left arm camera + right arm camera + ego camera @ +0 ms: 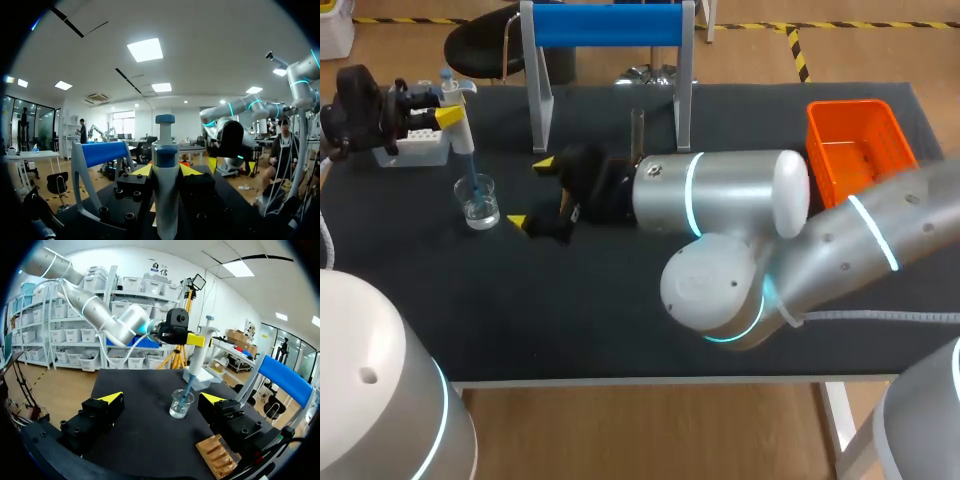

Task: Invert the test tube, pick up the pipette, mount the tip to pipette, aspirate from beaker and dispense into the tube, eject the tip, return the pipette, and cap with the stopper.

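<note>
The pipette (463,128) stands nearly upright, its long axis leaning a little, with its blue tip (474,178) dipped into the water of the glass beaker (480,206) on the left part of the desk (540,320). The left jaws pinch the pipette's body from both sides, beside the white tip box (415,148). The right jaws are spread wide and hold nothing, just right of the beaker. What looks like the test tube (637,128) stands upright further right, by the blue-barred stand (608,25). I judge aspiration is in hand. The next carry should rise, then go rightward past the right jaws, which lie between beaker and tube.
</note>
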Motion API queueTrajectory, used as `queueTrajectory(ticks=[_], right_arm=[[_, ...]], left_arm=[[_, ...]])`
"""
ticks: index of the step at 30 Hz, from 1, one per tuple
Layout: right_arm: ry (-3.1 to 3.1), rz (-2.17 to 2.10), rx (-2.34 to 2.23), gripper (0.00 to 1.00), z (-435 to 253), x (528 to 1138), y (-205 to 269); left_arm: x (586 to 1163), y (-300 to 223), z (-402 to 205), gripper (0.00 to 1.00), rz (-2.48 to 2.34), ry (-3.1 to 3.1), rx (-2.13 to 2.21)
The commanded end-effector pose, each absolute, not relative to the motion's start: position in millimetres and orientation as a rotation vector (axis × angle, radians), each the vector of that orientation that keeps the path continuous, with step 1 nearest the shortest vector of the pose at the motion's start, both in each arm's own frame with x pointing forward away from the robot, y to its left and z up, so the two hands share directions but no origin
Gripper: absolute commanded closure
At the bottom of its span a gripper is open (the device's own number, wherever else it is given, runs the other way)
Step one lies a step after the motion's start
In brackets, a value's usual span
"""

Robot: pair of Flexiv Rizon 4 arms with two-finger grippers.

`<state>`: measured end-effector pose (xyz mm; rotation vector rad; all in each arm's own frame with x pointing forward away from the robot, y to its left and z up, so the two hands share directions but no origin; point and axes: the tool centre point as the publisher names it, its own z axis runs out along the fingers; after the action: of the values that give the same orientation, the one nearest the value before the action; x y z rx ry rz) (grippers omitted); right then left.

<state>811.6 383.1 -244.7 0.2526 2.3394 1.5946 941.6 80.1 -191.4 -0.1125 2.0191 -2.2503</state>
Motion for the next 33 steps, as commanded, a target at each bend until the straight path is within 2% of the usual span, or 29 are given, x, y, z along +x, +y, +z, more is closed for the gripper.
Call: queueTrajectory(ticks=[1,18,33], right_arm=[[2.537,1.839,-0.071,0.00,-227.8,823.1,350.6],[2.595,2.087,-0.495,0.00,-172.6,804.5,338.5],[2.579,2.027,-0.647,0.00,-112.7,816.7,326.8]], left_arm=[[942.3,81.2,-191.8,1.00,-2.253,2.020,-0.107],[942.3,81.2,-191.8,1.00,-2.253,2.020,-0.107],[942.3,81.2,-191.8,1.00,-2.253,2.020,-0.107]])
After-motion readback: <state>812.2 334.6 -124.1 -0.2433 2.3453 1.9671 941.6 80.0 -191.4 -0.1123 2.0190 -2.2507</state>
